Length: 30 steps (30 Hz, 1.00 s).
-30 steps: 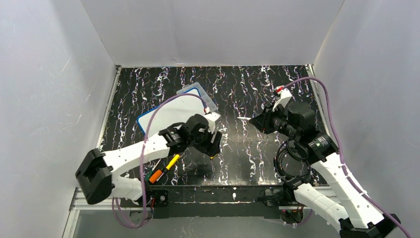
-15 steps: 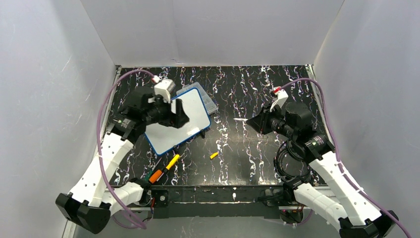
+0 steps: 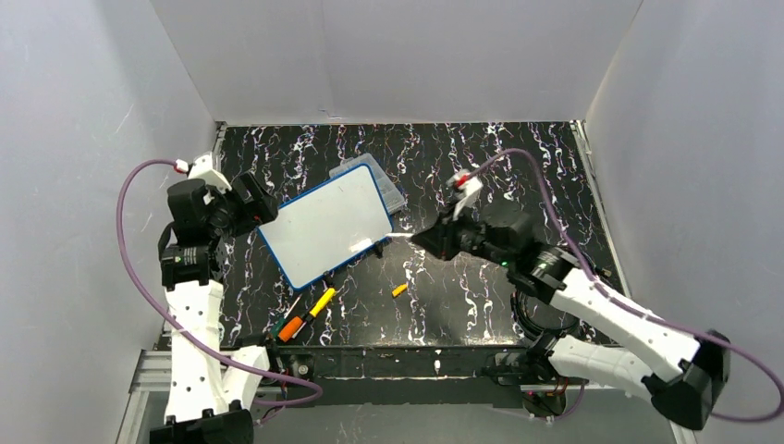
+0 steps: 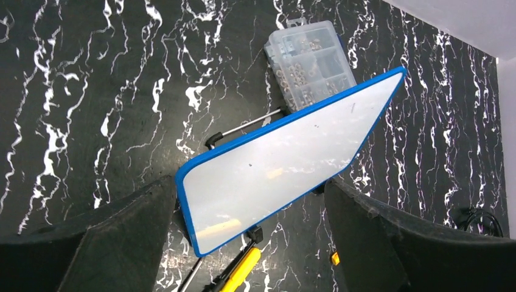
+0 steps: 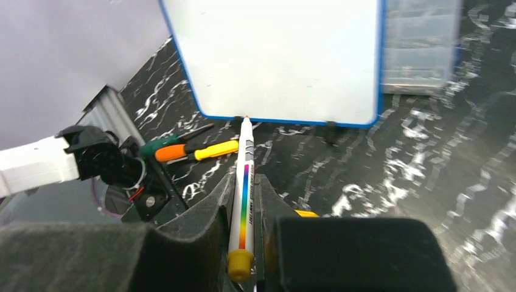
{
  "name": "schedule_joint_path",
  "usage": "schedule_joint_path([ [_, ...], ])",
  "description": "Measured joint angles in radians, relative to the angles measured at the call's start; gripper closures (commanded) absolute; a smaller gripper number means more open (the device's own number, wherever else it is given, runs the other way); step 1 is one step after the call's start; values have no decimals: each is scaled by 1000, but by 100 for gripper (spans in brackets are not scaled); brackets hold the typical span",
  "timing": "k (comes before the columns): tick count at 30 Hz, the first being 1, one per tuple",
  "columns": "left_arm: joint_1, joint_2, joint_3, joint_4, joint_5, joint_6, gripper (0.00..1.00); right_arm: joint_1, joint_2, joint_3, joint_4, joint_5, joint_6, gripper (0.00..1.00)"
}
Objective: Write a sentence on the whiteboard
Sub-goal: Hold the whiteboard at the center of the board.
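Observation:
The whiteboard (image 3: 328, 227) (image 4: 286, 158) (image 5: 274, 55), white with a blue rim, stands tilted on a small stand left of centre. No sentence shows on its face. My left gripper (image 3: 257, 205) (image 4: 249, 188) is open, just off the board's left edge, with nothing between its fingers (image 4: 91, 243). My right gripper (image 3: 427, 242) (image 5: 244, 182) is shut on a white marker (image 5: 245, 146) (image 3: 399, 236) with a rainbow stripe and a yellow end. The marker's tip points at the board's near edge and sits right by the blue rim.
A clear compartment box (image 3: 379, 180) (image 4: 310, 61) lies behind the board. A small yellow cap (image 3: 398, 289) (image 4: 334, 258) sits on the black marbled table. Yellow (image 3: 321, 302) (image 5: 213, 149) and orange (image 3: 291, 326) (image 5: 167, 152) screwdrivers lie near the front edge.
My left arm swung from the table's middle to the far left, left the board's edge and opened its jaws. My right arm carried the marker left, up to the board.

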Motion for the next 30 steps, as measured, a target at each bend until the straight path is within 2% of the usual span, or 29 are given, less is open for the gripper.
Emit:
schedule_joint_path([
  [5, 24, -32, -116, 49, 29, -33, 19, 212, 145, 1, 149, 124, -27, 99],
  [8, 24, -33, -156, 53, 15, -35, 31, 274, 236, 9, 242, 172, -43, 99],
  [11, 24, -37, -186, 70, -9, -31, 38, 302, 329, 35, 328, 206, -60, 99],
  [17, 24, -38, -214, 80, -79, -11, 43, 348, 522, 155, 459, 248, -108, 99],
  [24, 24, -34, -242, 95, -96, 7, 65, 390, 683, 268, 569, 266, -139, 99],
  [30, 24, -18, -242, 96, -96, 17, 73, 404, 796, 348, 600, 265, -161, 99],
])
